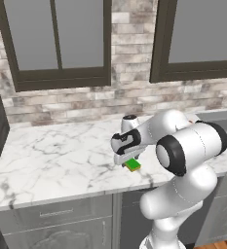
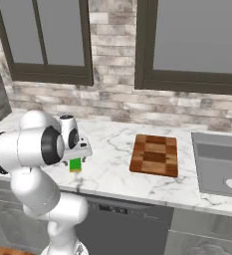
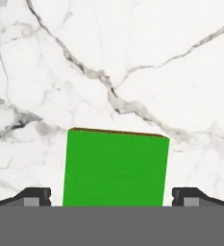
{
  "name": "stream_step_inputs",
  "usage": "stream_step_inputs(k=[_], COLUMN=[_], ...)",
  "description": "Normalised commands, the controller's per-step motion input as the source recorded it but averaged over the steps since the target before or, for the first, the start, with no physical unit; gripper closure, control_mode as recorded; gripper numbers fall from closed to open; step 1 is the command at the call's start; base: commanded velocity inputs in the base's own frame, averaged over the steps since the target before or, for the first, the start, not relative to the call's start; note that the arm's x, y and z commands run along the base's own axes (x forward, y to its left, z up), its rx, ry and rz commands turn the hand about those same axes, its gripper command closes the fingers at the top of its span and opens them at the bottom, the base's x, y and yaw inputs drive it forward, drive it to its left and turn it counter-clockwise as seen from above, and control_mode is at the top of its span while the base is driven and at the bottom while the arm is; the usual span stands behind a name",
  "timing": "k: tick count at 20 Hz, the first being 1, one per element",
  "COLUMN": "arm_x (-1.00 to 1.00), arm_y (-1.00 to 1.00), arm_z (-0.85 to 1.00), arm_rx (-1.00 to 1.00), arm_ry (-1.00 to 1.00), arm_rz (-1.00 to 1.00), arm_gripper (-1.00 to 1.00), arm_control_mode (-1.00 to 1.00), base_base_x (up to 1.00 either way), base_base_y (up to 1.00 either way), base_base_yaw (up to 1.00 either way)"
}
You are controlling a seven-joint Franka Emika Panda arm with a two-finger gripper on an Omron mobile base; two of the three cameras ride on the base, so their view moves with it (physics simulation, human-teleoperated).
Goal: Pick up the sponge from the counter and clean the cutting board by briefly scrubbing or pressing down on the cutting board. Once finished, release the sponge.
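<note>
The sponge lies green side up on the counter, near its front edge, with a thin yellow-brown strip of its lower layer showing along its near side. In the hand view it sits squarely between the two finger tips, with a clear gap of marble on either side, so the gripper is spread wider than the block and holds nothing. From the base cameras the sponge peeks out just under the white hand, which hangs right above it; whether the tips touch the counter cannot be told.

The cutting board lies flat on the same counter, well to the right of the sponge. Just right of the board is a grey sink. Behind the counter runs a pale brick wall with two dark-framed windows.
</note>
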Motion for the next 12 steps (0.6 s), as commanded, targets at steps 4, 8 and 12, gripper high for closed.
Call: stream_step_inputs(k=[4,8,12], arm_x=[0.06,0.06,0.02], arm_y=[0.00,0.00,0.00], arm_z=[0.00,0.00,0.00], arm_rx=[0.00,0.00,0.00], arm_ry=[0.00,0.00,0.00], arm_rz=[0.00,0.00,0.00], arm_gripper=[-1.00,-1.00,-1.00], arm_control_mode=[-1.00,-1.00,-1.00], base_base_x=[0.00,0.00,0.00], base_base_y=[0.00,0.00,0.00], base_base_yaw=[0.00,0.00,0.00])
